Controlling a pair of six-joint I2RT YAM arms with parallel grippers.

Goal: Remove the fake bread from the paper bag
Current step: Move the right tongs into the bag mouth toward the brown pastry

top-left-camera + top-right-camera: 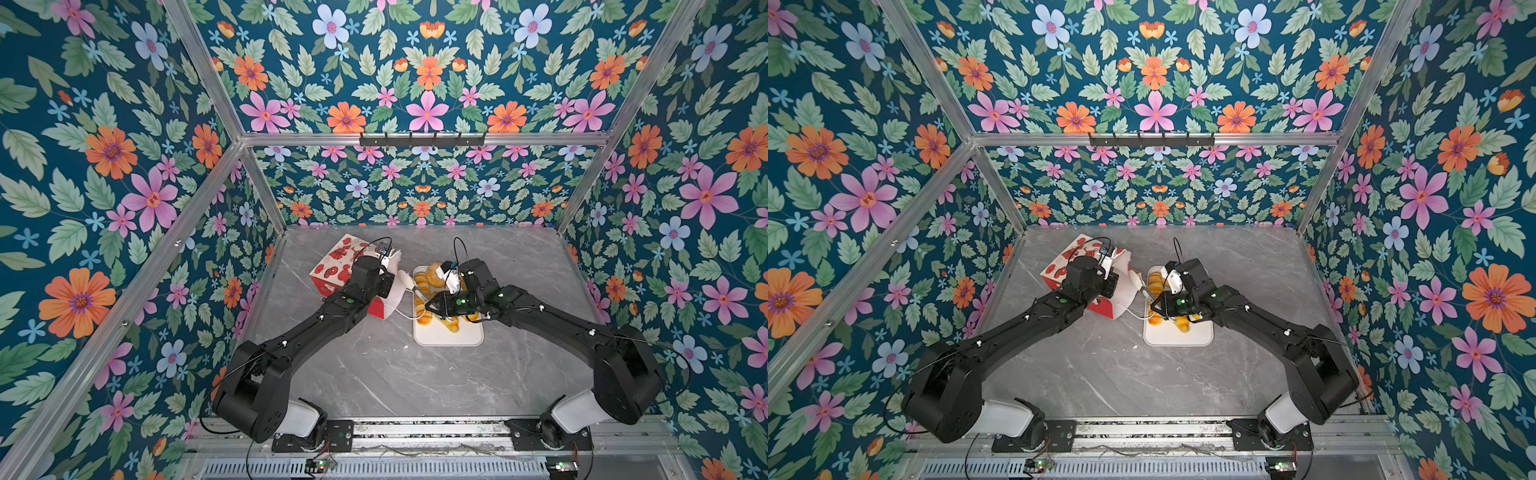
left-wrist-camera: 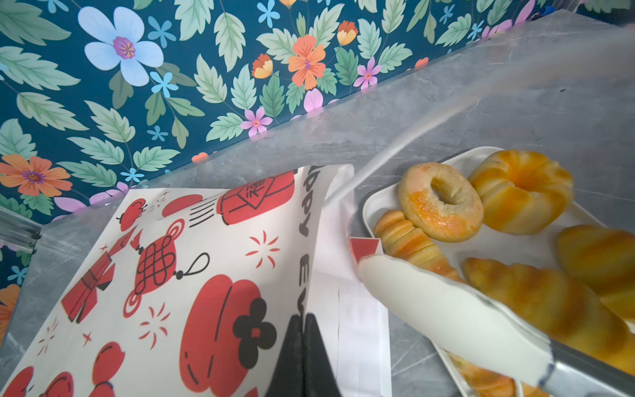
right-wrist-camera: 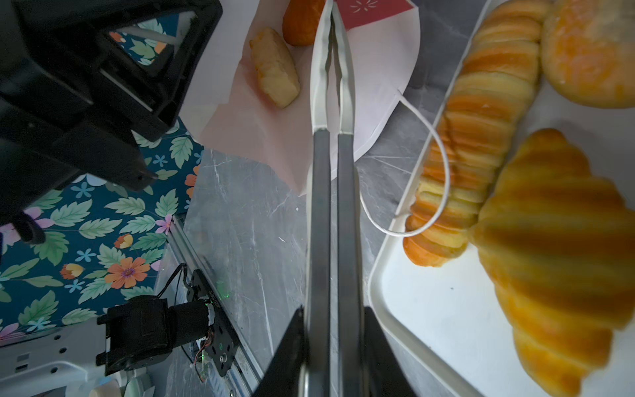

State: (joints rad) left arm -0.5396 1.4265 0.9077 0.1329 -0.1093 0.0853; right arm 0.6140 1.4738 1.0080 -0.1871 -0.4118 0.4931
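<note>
Late retrieval step. The paper bag lies on its side on the table, left of the tray, which carries most of the fake bread. Two pieces lie in its mouth.

Left gripper: jaws closed on the bag's edge.

Right gripper: jaws clamped on tongs, whose tips are together and empty at the mouth.

Next, probably: spread the tongs around a piece.

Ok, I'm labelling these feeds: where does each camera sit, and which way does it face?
Top views: high over the arm bases, looking down on the table; the left arm and right arm show whole.
Left wrist: behind the left gripper, facing the paper bag and tray.
Right wrist: behind the right gripper, looking along its tongs into the bag's mouth.
Shared: both wrist views show the tongs and the fake bread on the tray.
</note>
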